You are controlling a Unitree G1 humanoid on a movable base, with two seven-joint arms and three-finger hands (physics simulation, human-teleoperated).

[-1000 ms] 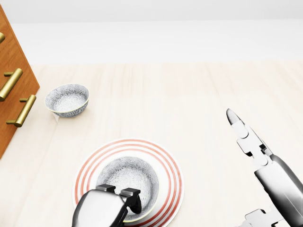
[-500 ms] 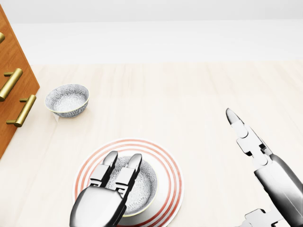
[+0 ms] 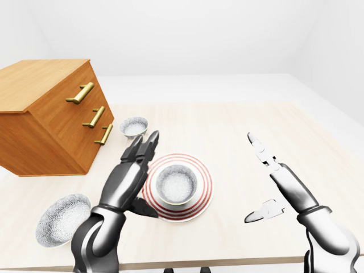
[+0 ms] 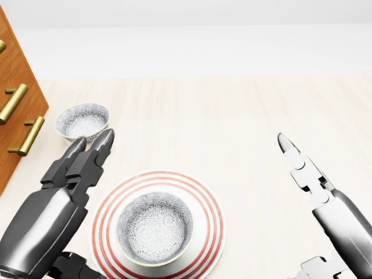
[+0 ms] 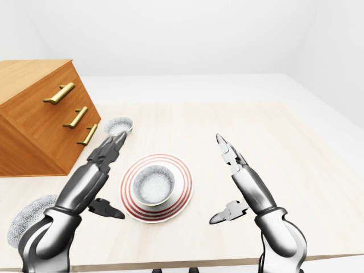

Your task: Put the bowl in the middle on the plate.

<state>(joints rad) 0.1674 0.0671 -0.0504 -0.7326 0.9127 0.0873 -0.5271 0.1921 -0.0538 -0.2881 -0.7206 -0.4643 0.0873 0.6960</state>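
A grey-and-white patterned ceramic bowl (image 4: 154, 228) sits upright on a white plate with red concentric rings (image 4: 208, 200), about in the middle of the plate in the head view. The plate rests on a pale wooden desk (image 4: 244, 128).

The robot's left hand (image 4: 65, 187) is just beside the bowl on its left in that view. It does not touch the bowl, and its fingers are straight and released, grasping nothing. The right hand (image 4: 325, 200) is well apart on the right, also spread open and empty, so the left is the nearer hand. The bowl is round and has no long axis to line up with.

One second ago the left hand's fingers were curled over the bowl's rim. Half a second ago they lay stretched across it. Now the hand has moved off to the left, while the bowl, plate and right hand have stayed put. The placing looks done, and any further move would likely only draw the left hand away.
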